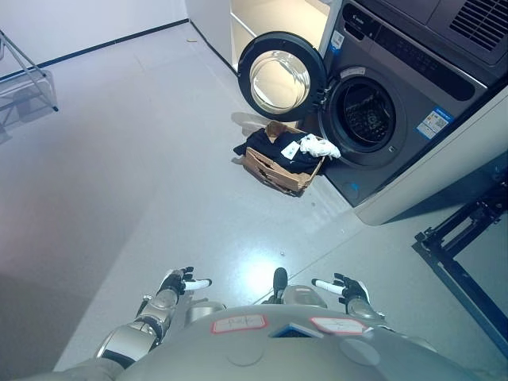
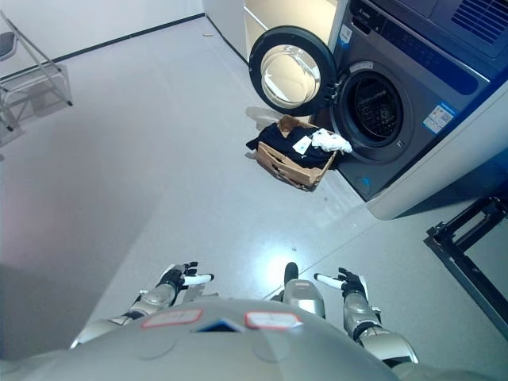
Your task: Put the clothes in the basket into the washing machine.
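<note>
- Nearest to us, low in the view, the left hand (image 1: 181, 282) and the right hand (image 1: 347, 287) hover above the floor (image 1: 143, 175), well apart from each other; each has its fingers straight and relaxed, pointing inward, and neither holds anything.
- Farther ahead we see the box (image 1: 278, 173), a worn cardboard one serving as the basket, resting on the floor just in front of the washing machine (image 1: 413, 87).
- Inside the box lie the clothes: a dark garment (image 1: 274, 148) that spills over the left rim onto the floor, and a white garment (image 1: 320, 146) on top at the right end, nearest the machine.
- We note that the round door (image 1: 279, 76) of the machine stands swung open to the left, directly above the box, exposing the dark drum opening (image 1: 365, 113).
- At the far left edge we see a folding chair (image 1: 28, 75), well apart from everything else.
</note>
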Controlling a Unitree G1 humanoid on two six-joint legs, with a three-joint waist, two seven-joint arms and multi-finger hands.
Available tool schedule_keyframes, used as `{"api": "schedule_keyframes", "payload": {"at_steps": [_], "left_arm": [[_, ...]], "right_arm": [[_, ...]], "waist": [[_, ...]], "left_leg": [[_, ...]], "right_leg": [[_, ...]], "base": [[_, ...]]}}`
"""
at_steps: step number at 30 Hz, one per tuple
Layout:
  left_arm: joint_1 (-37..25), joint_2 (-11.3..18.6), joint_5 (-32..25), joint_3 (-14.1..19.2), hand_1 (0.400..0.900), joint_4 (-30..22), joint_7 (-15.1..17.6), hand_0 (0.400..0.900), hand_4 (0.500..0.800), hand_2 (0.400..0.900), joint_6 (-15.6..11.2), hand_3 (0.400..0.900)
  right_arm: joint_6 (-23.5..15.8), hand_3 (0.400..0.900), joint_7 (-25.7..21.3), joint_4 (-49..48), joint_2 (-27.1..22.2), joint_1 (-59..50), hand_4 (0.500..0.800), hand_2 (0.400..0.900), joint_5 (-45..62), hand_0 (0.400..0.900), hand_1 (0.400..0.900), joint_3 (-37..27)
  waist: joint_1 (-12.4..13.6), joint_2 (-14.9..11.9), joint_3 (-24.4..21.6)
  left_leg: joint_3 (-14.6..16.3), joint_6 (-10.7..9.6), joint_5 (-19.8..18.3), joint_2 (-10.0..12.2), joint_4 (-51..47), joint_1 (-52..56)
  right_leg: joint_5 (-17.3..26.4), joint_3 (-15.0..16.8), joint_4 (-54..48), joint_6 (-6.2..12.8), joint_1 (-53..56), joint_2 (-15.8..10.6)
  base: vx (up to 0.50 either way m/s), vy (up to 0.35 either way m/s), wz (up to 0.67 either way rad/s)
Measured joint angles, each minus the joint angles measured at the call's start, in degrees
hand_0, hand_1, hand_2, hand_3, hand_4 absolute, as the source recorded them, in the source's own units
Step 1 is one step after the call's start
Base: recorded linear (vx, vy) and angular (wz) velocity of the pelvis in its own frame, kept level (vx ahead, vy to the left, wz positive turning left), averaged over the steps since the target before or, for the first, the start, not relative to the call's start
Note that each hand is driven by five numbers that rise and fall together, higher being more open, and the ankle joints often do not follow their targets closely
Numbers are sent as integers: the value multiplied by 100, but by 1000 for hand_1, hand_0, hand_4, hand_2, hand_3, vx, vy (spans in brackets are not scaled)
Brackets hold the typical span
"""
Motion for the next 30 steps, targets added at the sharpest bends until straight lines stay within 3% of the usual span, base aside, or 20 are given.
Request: {"api": "schedule_keyframes", "payload": {"at_steps": [30], "left_arm": [[0, -1, -3, 1, 900, 8, 4, 900, 800, 900, 82, 900]], "right_arm": [[1, 900, 0, 1, 0, -1, 800, 900, 1, 900, 900, 0]], "waist": [[-1, -18, 29]], "left_leg": [[3, 5, -4, 1, -3, -7]], "right_leg": [[-4, 0, -1, 5, -9, 1]], "base": [[1, -1, -1]]}}
